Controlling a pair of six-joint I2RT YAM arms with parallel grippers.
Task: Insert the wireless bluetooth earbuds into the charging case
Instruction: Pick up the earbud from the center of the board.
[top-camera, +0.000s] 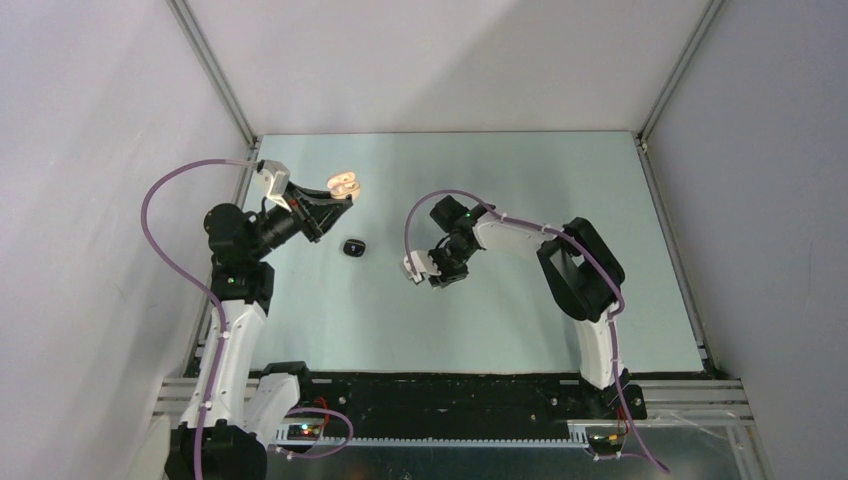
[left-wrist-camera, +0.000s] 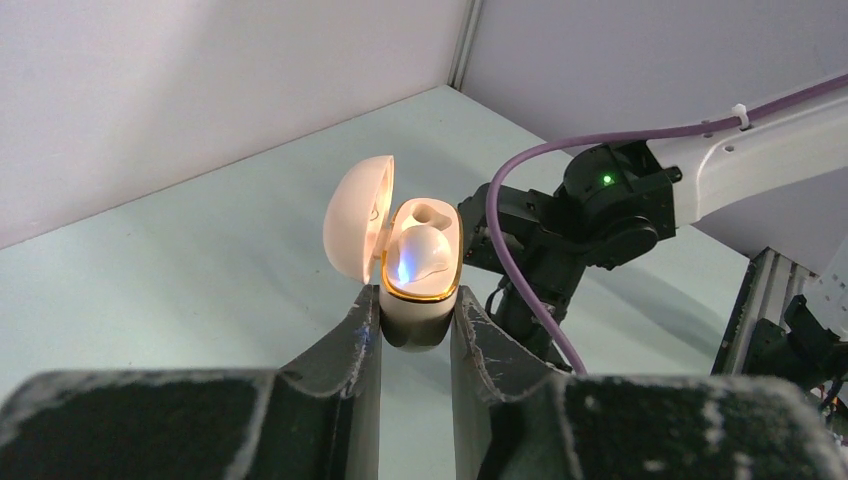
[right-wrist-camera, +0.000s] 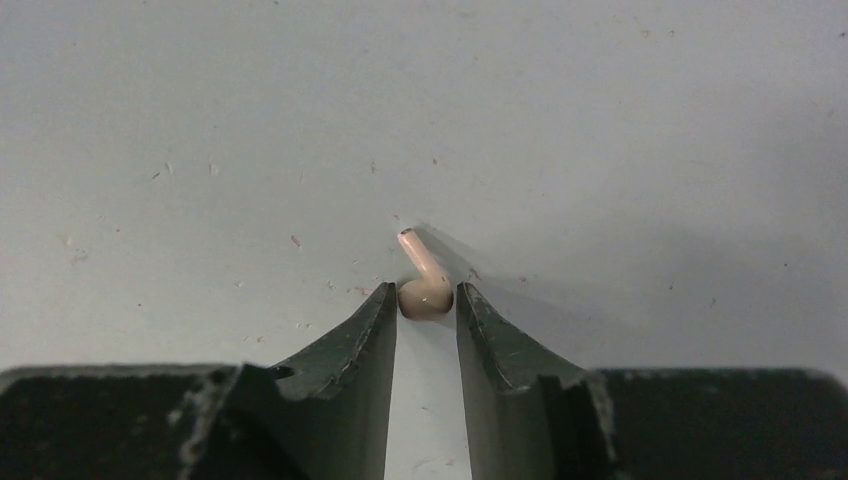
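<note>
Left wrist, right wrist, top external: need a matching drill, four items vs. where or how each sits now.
Items:
1. charging case
2. pale earbud
3. dark case
4. case lid

Places/states:
A. lying on the table between the arms, untouched
B. swung open
C. clamped by the left gripper, in its jaws
D. at the right gripper, between its jaws

Pairs: 1-C, 2-D, 3-A, 4-B
</note>
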